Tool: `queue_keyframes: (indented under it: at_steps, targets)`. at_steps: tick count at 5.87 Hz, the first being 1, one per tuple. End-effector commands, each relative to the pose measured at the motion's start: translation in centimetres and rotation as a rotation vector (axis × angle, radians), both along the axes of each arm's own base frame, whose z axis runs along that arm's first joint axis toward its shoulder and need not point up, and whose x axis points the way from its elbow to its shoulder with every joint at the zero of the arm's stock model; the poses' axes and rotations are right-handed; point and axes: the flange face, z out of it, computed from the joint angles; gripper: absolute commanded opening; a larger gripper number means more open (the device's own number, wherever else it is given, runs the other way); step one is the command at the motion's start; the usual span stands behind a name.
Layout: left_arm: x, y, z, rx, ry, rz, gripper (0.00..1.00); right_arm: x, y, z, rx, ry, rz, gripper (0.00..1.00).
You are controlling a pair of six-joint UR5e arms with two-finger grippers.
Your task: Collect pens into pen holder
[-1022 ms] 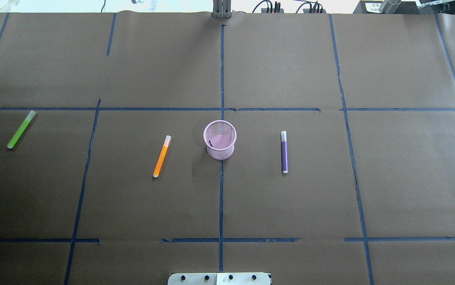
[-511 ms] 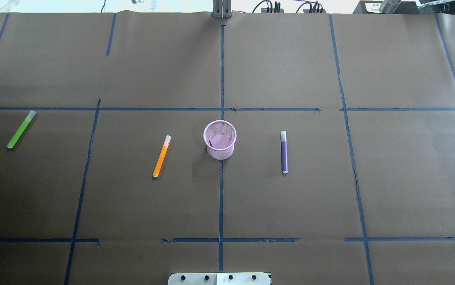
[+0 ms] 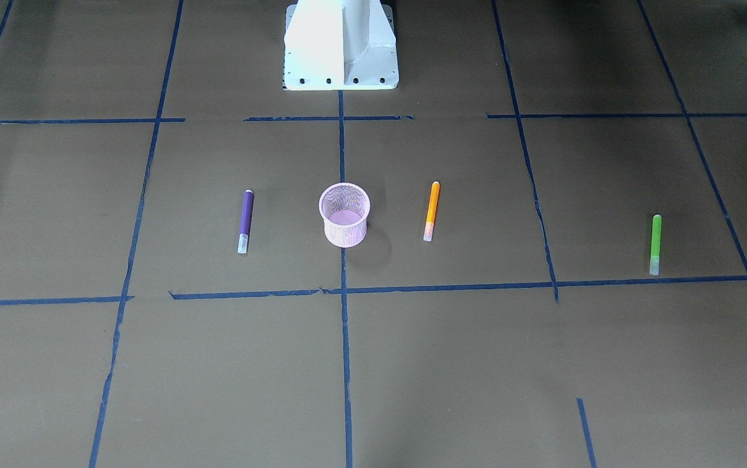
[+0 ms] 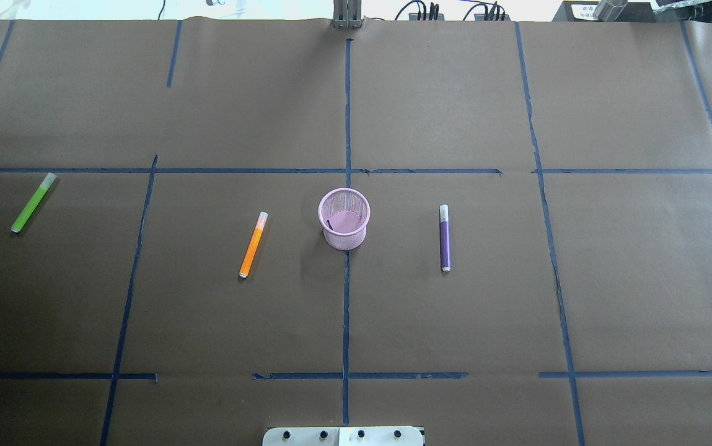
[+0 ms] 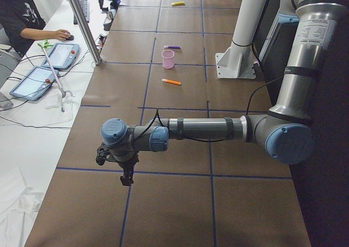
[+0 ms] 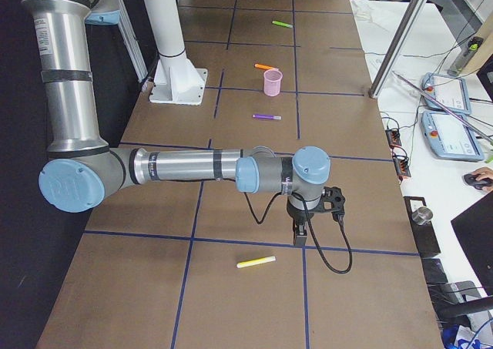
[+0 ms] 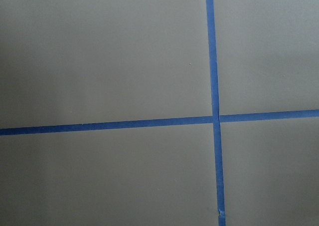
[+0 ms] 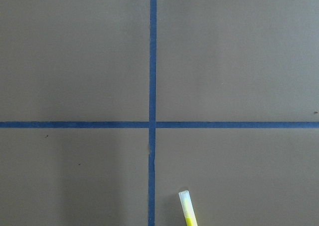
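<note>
The pink mesh pen holder stands upright at the table's middle. An orange pen lies to its left and a purple pen to its right. A green pen lies far out on the left. A yellow pen lies near the table's right end, and its capped tip shows in the right wrist view. My left gripper hangs over the table's left end and my right gripper hovers just beyond the yellow pen. I cannot tell whether either is open or shut.
Brown paper with a grid of blue tape covers the table. The white robot pedestal stands at the near edge's middle. A person sits at a side desk with tablets past a metal pole.
</note>
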Motion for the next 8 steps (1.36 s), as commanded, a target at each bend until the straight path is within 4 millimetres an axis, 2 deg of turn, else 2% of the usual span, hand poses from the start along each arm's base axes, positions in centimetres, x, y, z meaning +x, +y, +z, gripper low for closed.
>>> queue_keyframes:
  at_steps: [1,2,3,4,5,6,7,8]
  targets:
    - [0.1,-0.2,-0.5,0.009,0.0,0.001,1.0,-0.1,-0.2,-0.5,0.007,-0.004,0.0,1.0]
    - [0.1,-0.6,-1.4,0.016,0.002,-0.008,1.0,-0.1,-0.3,-0.7,0.012,-0.009,-0.001,1.0]
    - [0.6,-1.3,-3.1,0.025,0.019,-0.021,1.0,-0.1,-0.3,-0.9,0.015,-0.011,-0.001,1.0]
    - [4.0,-3.7,-6.5,0.033,0.056,-0.018,1.0,-0.1,-0.3,-1.0,0.017,-0.012,-0.001,1.0]
    - [10.7,-5.2,-9.7,0.066,0.058,0.067,1.0,-0.1,-0.3,-1.3,0.023,-0.012,-0.001,1.0]
    - [17.2,-7.0,-13.8,0.073,0.068,0.104,1.0,-0.1,-0.2,-1.4,0.024,-0.012,-0.001,1.0]
    - [23.8,-7.0,-16.1,0.077,0.043,0.152,1.0,-0.1,-0.2,-1.4,0.023,-0.011,0.0,1.0]
    - [27.5,-6.5,-16.5,0.086,0.013,0.187,1.0,-0.3,-0.2,-1.3,0.022,-0.011,-0.004,1.0]
